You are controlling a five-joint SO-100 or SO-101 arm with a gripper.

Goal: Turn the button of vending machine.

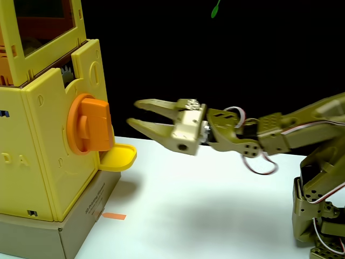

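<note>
The yellow vending machine point(51, 162) fills the left of the fixed view, with an orange-tinted window on top. Its orange button point(90, 125) sticks out of the side panel, the thick bar standing roughly upright. My olive-green arm reaches in from the right. The gripper point(131, 112) hangs level with the button and a short way to its right, apart from it. Its two pale fingers point(153, 104) point left at the button, open, with nothing between them.
A yellow rounded tray point(118, 157) juts out just below the button. The machine stands on a grey cardboard base point(81, 226). An orange tape strip point(114, 216) lies on the white table point(205, 205). The arm's base point(321, 216) stands at far right.
</note>
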